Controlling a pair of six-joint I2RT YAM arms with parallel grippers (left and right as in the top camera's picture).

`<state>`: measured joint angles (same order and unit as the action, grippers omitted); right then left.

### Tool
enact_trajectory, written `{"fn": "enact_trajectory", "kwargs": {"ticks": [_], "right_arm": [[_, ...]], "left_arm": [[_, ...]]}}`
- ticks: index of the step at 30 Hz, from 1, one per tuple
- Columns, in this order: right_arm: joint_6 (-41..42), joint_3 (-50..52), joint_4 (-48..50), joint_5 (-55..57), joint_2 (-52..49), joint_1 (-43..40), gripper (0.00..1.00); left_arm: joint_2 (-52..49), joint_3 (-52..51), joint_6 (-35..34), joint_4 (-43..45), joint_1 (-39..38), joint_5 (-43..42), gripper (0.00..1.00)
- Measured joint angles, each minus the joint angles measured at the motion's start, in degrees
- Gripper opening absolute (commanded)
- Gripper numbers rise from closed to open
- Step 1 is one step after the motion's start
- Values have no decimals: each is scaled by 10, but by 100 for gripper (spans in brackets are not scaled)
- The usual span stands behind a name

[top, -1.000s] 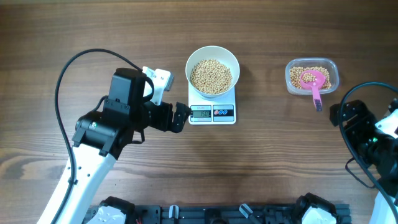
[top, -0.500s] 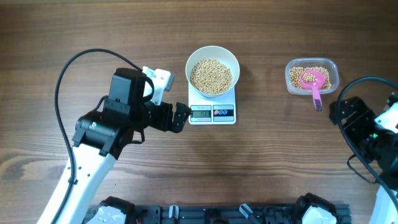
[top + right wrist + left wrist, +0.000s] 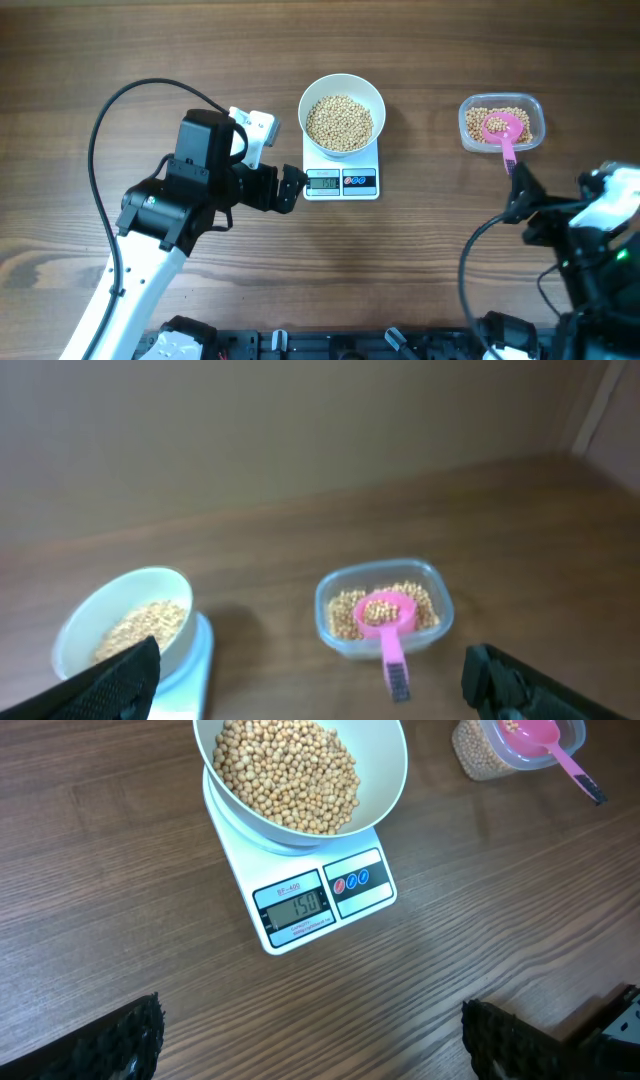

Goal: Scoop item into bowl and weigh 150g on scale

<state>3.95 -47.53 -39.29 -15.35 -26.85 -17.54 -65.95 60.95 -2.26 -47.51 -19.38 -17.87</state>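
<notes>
The beans (image 3: 340, 122) fill the white bowl (image 3: 308, 98), which sits on the scale (image 3: 341, 184) near the middle of the wooden table (image 3: 450, 280). Through the left wrist camera we read the display (image 3: 298, 905) as 150. More of them lie in the clear tub (image 3: 466, 122) well off to the right, where a pink scoop (image 3: 503, 130) rests with a few in its cup and its handle poking out over the tub's near rim. The left gripper (image 3: 296, 188) hovers just beside the scale's left edge, jaws spread wide and holding nothing; it does not touch the scale. The right gripper (image 3: 310, 660) hangs on the near side of the tub, its fingers (image 3: 110, 680) wide apart and empty. That arm looks blurred from overhead, so we place it only roughly.
</notes>
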Motion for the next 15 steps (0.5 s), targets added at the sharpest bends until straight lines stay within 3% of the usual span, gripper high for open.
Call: {"fn": "enact_trajectory", "kwargs": {"ticks": [7, 15], "right_arm": [[-24, 207, 186, 4, 117, 0, 100], [-46, 338, 296, 4, 213, 0, 100]], "left_arm": [[0, 0, 0, 0, 0, 0, 100], [0, 0, 0, 0, 0, 0, 100]]}}
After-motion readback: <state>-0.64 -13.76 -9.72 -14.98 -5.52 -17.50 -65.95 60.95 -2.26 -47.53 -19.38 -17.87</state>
